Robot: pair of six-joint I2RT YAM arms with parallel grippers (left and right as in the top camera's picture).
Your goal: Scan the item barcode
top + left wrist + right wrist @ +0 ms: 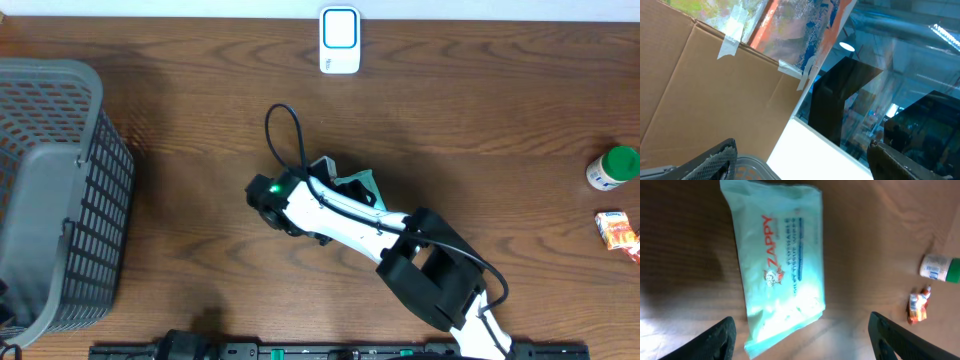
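On the brown wooden desk (pixel 880 240), the pale green plastic wipes pack (pixel 777 260) lies under the wide, empty right hand (pixel 801 322), well apart from the white-and-blue scanner (pixel 340 40), so the scan seems not yet done.

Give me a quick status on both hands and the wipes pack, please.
Left hand open, empty. Right hand open over the wipes pack. Pack flat on table, not gripped. Nothing between hand and pack.
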